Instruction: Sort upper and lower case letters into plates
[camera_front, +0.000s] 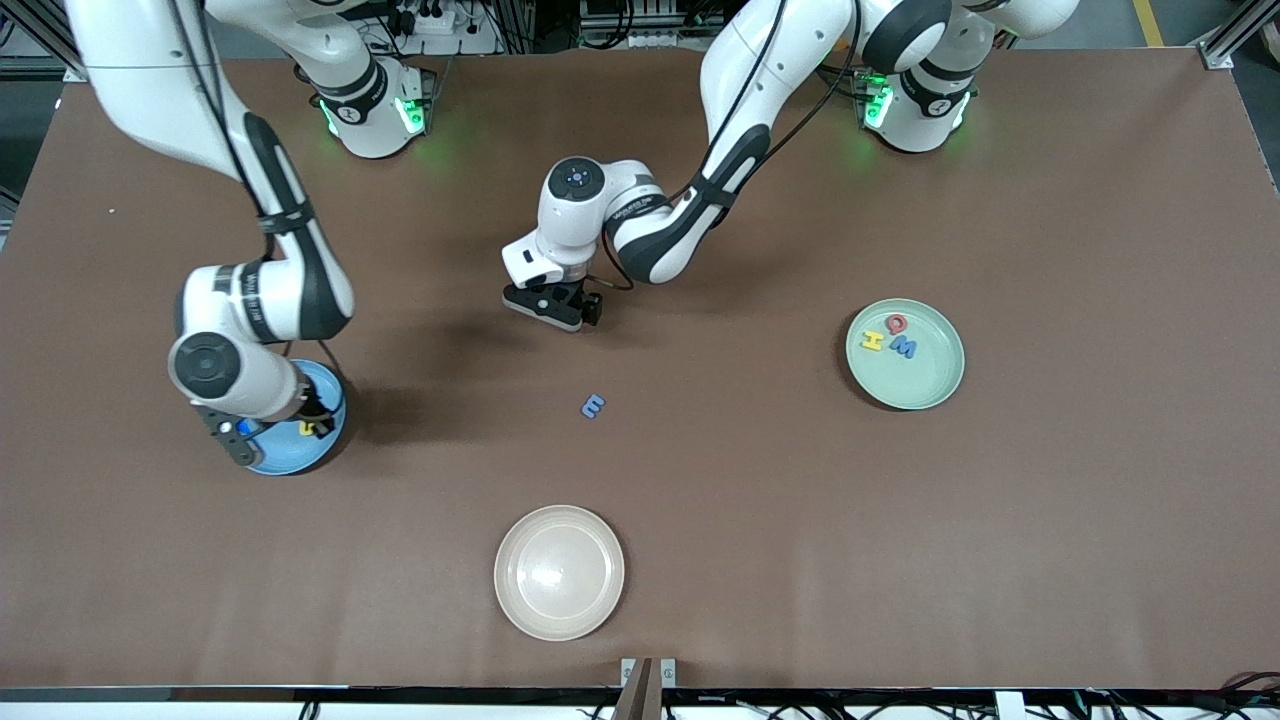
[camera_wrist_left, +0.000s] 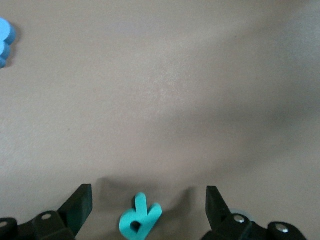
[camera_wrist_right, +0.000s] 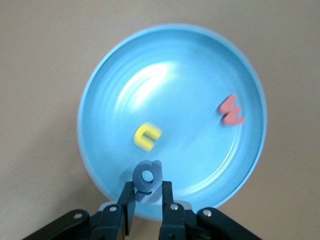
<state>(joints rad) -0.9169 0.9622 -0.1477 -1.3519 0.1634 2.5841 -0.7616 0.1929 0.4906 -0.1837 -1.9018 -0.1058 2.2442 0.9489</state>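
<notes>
Two grippers (camera_wrist_left: 145, 205) (camera_wrist_right: 147, 200), blue g (camera_wrist_right: 146, 181) pinched

Bare table surrounds blue m (camera_front: 593, 405); cream plate (camera_front: 559, 571) lies nearer the camera; left hand (camera_front: 560, 305) hovers close by.

Brown table (camera_front: 1050, 560), metal framing (camera_front: 1235, 35) along its edge, possibly cables

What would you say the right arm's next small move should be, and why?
Probably open the right gripper: it is shut on the blue g, hanging over the blue plate, where the yellow u and red w already lie.
</notes>
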